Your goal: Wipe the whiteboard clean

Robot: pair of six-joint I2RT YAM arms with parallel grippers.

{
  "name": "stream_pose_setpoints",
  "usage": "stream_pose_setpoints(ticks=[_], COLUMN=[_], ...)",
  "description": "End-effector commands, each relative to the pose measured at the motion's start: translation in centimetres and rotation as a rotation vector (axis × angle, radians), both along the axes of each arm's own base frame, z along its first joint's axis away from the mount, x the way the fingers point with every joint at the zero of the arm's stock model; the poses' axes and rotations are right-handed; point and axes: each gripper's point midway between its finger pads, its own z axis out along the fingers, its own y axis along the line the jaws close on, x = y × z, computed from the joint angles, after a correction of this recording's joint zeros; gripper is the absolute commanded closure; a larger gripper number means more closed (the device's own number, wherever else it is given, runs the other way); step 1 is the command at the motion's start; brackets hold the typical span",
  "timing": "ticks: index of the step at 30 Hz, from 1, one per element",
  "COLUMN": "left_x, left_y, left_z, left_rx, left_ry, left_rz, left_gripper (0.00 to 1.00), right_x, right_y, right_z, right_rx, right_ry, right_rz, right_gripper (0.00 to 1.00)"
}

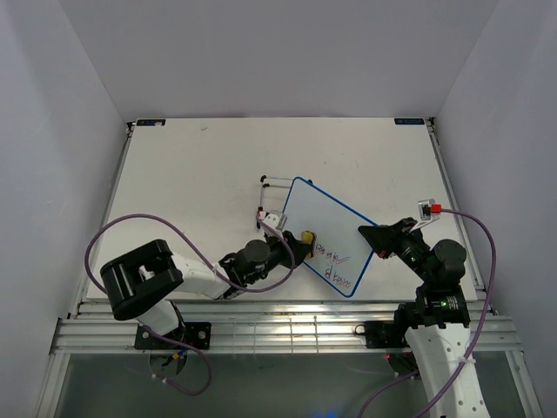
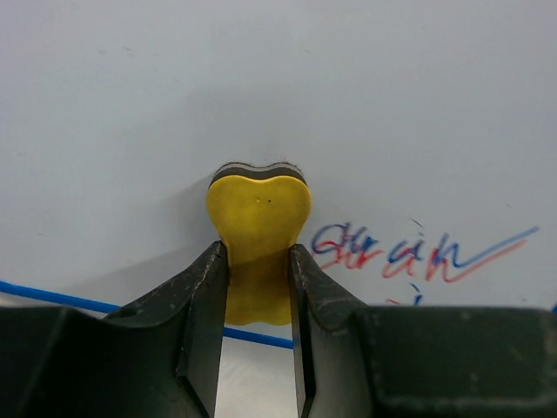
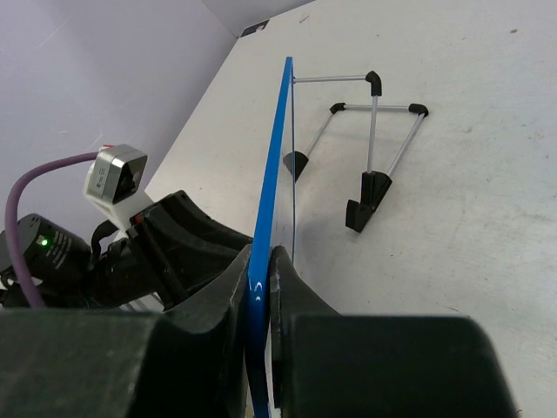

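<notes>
Left gripper (image 2: pixel 258 254) squeezing a yellow eraser (image 2: pixel 258 205), right gripper (image 3: pixel 261 259) pinching the whiteboard (image 1: pixel 315 219)

Both left fingers are closing narrowly on the heart-shaped yellow eraser, whose dark pad is pressing against the white surface; the right jaws are clamping nearly shut on the board's blue frame at its right edge; the whiteboard is sitting right of the table's (image 1: pixel 196 174) centre, between the two grippers, turned diagonally; its face is looking mostly blank, with red and blue handwriting (image 2: pixel 418 252) showing near the near corner, just right of the eraser; a wire stand (image 3: pixel 374 144) with black feet is projecting behind its far corner
</notes>
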Motion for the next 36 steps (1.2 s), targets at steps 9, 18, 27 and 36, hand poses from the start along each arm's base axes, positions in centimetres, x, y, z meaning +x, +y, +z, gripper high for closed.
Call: stream_pose_setpoints(ticks=[9, 18, 27, 36], left_x=[-2.3, 2.1, 2.8, 0.3], left_y=[-0.4, 7.7, 9.0, 2.8], left_z=[-0.3, -1.9, -1.1, 1.4], left_rx=[-0.011, 0.058, 0.082, 0.079], left_ry=[0.012, -0.002, -0.052, -0.101], left_rz=[-0.02, 0.195, 0.218, 0.106], left_gripper=[1.0, 1.0, 1.0, 1.0], right_x=[-4.1, -4.5, -4.9, -4.5], right_y=[2.4, 2.5, 2.6, 2.7], right_z=[6.8, 7.6, 8.3, 7.2], right_rx=[0.131, 0.151, 0.15, 0.162], right_ry=[-0.106, -0.083, -0.07, -0.046], right_rz=[0.196, 0.208, 0.221, 0.221], right_gripper=[0.92, 0.92, 0.92, 0.92])
